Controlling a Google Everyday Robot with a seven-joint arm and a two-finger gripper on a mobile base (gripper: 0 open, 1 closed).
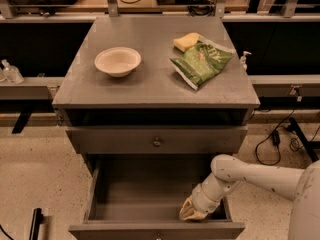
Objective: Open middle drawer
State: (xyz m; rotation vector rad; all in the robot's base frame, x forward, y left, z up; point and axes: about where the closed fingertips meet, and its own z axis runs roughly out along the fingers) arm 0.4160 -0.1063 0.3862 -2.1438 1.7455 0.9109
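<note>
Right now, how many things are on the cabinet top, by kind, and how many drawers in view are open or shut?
Bowl: 1
Green bag: 1
Yellow sponge: 1
Open drawer: 1, with the gripper inside it, near its front right corner
Shut drawer: 1
Total: 5 (3 on top, 2 drawers)

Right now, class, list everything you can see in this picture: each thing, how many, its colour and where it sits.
cabinet: one, grey, centre of view
bowl: one, off-white, cabinet top, left
sponge: one, yellow, cabinet top, back right
chip bag: one, green, cabinet top, right, beside the sponge
upper drawer: one, grey, shut
middle drawer: one, grey, pulled open below it
clear bottle: one, far left ledge
pump bottle: one, pale, behind the cabinet's right edge
cables: black, floor, right
arm: one, white, reaching in from the right
gripper: one, tan, inside the middle drawer, front right
</note>
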